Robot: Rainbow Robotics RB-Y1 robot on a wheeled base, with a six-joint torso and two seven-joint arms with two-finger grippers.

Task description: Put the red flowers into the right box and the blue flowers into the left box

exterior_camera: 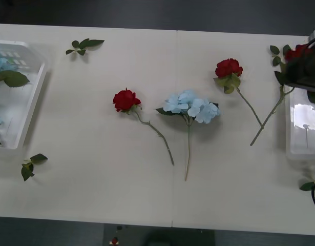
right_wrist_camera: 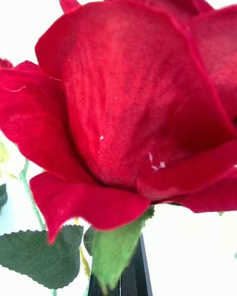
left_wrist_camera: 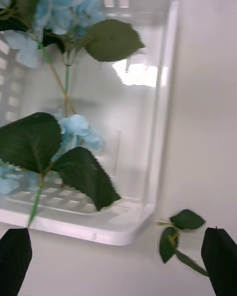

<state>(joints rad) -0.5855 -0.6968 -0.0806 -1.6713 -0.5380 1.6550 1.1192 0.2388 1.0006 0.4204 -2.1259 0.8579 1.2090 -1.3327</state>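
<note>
My right gripper [exterior_camera: 305, 72] hangs at the table's right edge above the far end of the right box [exterior_camera: 299, 151], shut on a red flower [exterior_camera: 297, 52] whose stem slants down to the table. In the right wrist view that bloom [right_wrist_camera: 128, 98] sits just past the black fingers [right_wrist_camera: 132, 275]. Two more red flowers [exterior_camera: 126, 99] [exterior_camera: 229, 67] and a blue flower [exterior_camera: 191, 106] lie mid-table. The left box [exterior_camera: 25, 115] holds blue flowers [exterior_camera: 0, 63]. My left gripper [left_wrist_camera: 116, 233] hovers open over that box's [left_wrist_camera: 163, 128] near corner, above the blue flowers [left_wrist_camera: 74, 128].
Loose green leaf sprigs lie at the back left [exterior_camera: 84, 46], by the left box's front corner [exterior_camera: 31, 165] and in front of the right box [exterior_camera: 310, 185]. One sprig [left_wrist_camera: 180, 227] lies close to a left finger. A cable loops at the right edge.
</note>
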